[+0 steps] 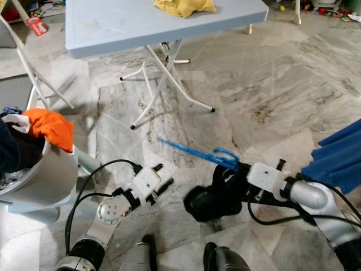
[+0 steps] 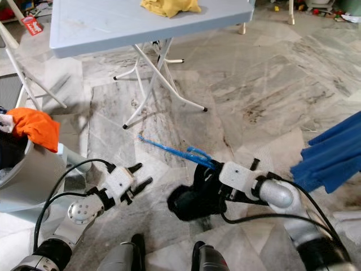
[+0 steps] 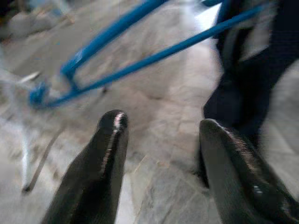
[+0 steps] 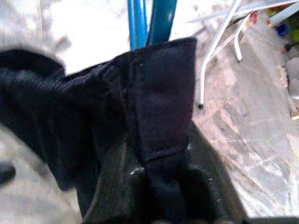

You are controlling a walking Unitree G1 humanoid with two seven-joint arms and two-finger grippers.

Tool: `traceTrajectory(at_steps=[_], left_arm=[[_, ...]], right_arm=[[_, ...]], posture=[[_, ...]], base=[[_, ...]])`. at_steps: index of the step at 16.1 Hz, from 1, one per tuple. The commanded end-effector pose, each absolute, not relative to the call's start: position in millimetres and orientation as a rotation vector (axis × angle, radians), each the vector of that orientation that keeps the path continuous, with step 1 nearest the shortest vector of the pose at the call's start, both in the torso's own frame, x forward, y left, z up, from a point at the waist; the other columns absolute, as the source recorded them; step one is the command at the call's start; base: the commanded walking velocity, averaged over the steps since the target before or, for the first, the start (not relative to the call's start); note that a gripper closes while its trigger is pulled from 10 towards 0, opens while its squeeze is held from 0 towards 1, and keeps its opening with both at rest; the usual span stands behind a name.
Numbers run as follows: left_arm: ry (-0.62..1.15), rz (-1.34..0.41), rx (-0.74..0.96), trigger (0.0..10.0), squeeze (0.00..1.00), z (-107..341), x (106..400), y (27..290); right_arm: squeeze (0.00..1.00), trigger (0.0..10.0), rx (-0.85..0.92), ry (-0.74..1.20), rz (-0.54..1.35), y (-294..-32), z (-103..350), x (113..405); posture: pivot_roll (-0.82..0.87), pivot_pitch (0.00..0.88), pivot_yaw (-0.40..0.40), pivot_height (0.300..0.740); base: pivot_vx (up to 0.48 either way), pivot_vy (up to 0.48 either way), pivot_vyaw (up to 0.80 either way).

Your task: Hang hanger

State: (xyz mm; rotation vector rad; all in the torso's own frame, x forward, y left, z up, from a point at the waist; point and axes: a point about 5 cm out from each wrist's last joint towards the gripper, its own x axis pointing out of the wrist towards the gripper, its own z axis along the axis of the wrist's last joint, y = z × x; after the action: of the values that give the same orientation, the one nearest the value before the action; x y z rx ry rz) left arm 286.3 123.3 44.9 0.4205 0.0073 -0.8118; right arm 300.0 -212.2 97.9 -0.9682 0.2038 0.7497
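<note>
Marble floor (image 1: 271, 84) takes up most of the head views, with a pale blue folding table (image 1: 124, 25) up top on white legs and a yellow cloth (image 1: 183, 7) bunched on it. On the robot's left there's a grey laundry basket (image 1: 39, 175) with an orange garment (image 1: 51, 127) draped over its rim, and at the far right edge some blue fabric (image 1: 338, 155) hangs into view.

The head views give the whole layout: both arms reach out low over the floor, left gripper (image 1: 161, 179) on one side, right gripper (image 1: 247, 170) on the other, close together but not touching. The wrist cameras fill in what you can't get from up there. The left wrist view looks between its two black fingers (image 3: 105, 154), which stand well apart with nothing between them, just floor. Past the fingertips you see the blue hanger (image 3: 117, 60) and the dark cloth beside it.

The right wrist view is mostly a dark garment (image 4: 154, 107) pinched right up against the camera, seam and all, with the hanger's blue bars poking out beyond it. So the right claw is clamped on that dark garment, which hangs above the floor. The hanger (image 1: 194, 151) sticks out from the right gripper, angled toward the table, ahead of the open left claw.
</note>
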Motion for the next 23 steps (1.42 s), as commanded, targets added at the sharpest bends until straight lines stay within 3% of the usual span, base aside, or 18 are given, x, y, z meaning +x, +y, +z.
traceTrajectory(at_steps=[1,6,10,18,19,23], left_arm=[[-0.008,-0.888,0.452,10.0,1.0,42.0,277.8,117.9],[-0.139,-0.956,0.498,10.0,1.0,63.4,281.7,105.8],[-0.087,-1.045,0.608,10.0,1.0,55.0,279.8,114.9],[-0.075,-0.906,0.678,10.0,1.0,57.6,295.1,130.9],[-0.063,-0.901,0.681,10.0,0.0,55.8,295.5,131.3],[-0.061,-0.922,0.653,10.0,0.0,53.5,296.5,120.0]], right_arm=[[0.0,10.0,-1.027,0.214,0.772,-210.3,91.3,301.0],[0.0,10.0,-1.141,0.247,0.828,-212.7,86.5,310.4],[0.0,10.0,-1.198,0.188,0.904,-209.5,98.6,318.1],[0.0,10.0,-1.208,0.099,1.051,-208.2,116.6,313.5],[0.0,10.0,-1.184,0.078,1.041,-205.9,122.1,315.8],[0.0,10.0,-1.145,0.009,1.042,-197.6,136.7,320.2]], posture=[[-0.1,0.235,0.002,0.74],[-0.1,0.242,0.003,0.74],[-0.11,0.242,0.004,0.74],[-0.12,0.238,-0.007,0.74],[-0.12,0.239,-0.007,0.74],[-0.12,0.244,-0.01,0.74]], base=[[0.0,0.0,0.0],[0.0,0.0,0.0],[0.0,0.0,0.0],[0.0,0.0,0.0],[0.0,0.0,0.0],[0.0,0.0,0.0]])
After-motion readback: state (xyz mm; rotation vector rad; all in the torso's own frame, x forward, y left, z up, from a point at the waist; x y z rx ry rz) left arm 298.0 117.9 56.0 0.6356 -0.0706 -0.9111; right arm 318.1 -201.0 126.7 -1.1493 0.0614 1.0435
